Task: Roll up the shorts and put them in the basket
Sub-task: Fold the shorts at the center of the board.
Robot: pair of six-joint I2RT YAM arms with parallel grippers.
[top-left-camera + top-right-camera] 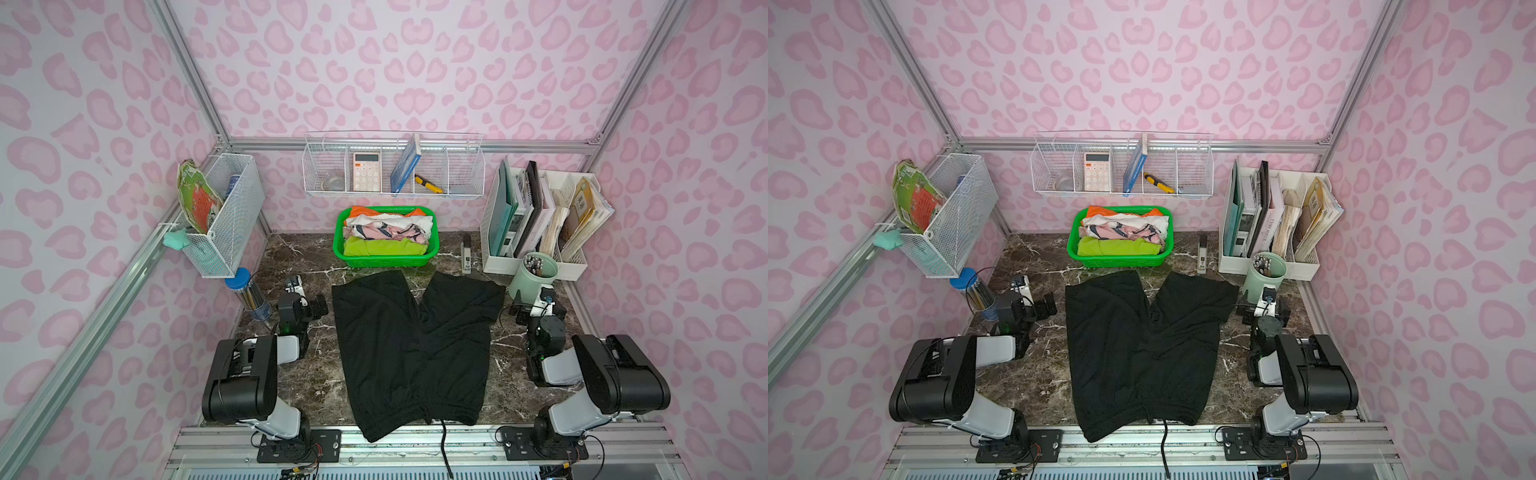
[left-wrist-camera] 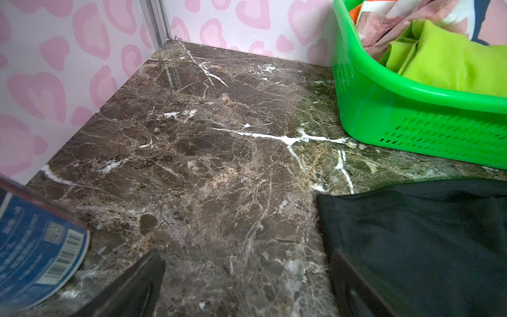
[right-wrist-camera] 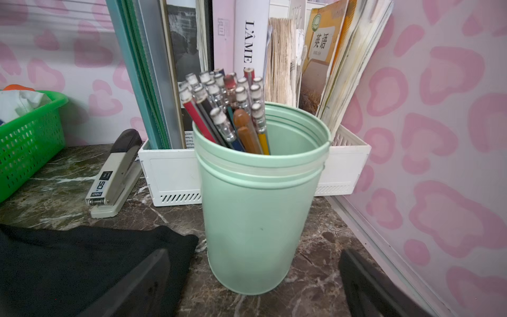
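Shorts (image 1: 411,353) lie flat and unrolled mid-bench (image 1: 307,374), black; waistband at the near edge and hanging over it, both legs pointing far toward the basket (image 1: 434,245); drawstring (image 1: 444,446) dangles off the near edge.

Left end effector (image 2: 244,288) sits low just left of the far left leg hem, fingers spread wide, holding nothing; in the left wrist view its right finger (image 2: 354,291) lines up with the shorts' edge (image 2: 411,247), contact cannot be told.

Right end effector (image 3: 253,263) sits just right of the far right leg corner, fingers spread wide, empty; it faces the cup (image 3: 255,219), with the shorts' corner (image 3: 82,260) beside its left finger (image 3: 148,280).

Containers: the green basket, far centre, just beyond the leg hems, holds folded clothes, lime-green nearest, then pink-and-white, orange at the back; the mint cup (image 1: 525,284) holds pens and pencils (image 3: 233,115); white file holder (image 1: 536,266), far right, holds books and folders; wire shelf (image 1: 324,183) on the far wall holds a calculator (image 1: 367,172), a blue book (image 1: 405,164) and a yellow cutter (image 1: 429,185); a blue-lidded jar (image 1: 249,295) stands left of the left end effector; a stapler (image 1: 466,253) lies between basket and file holder.
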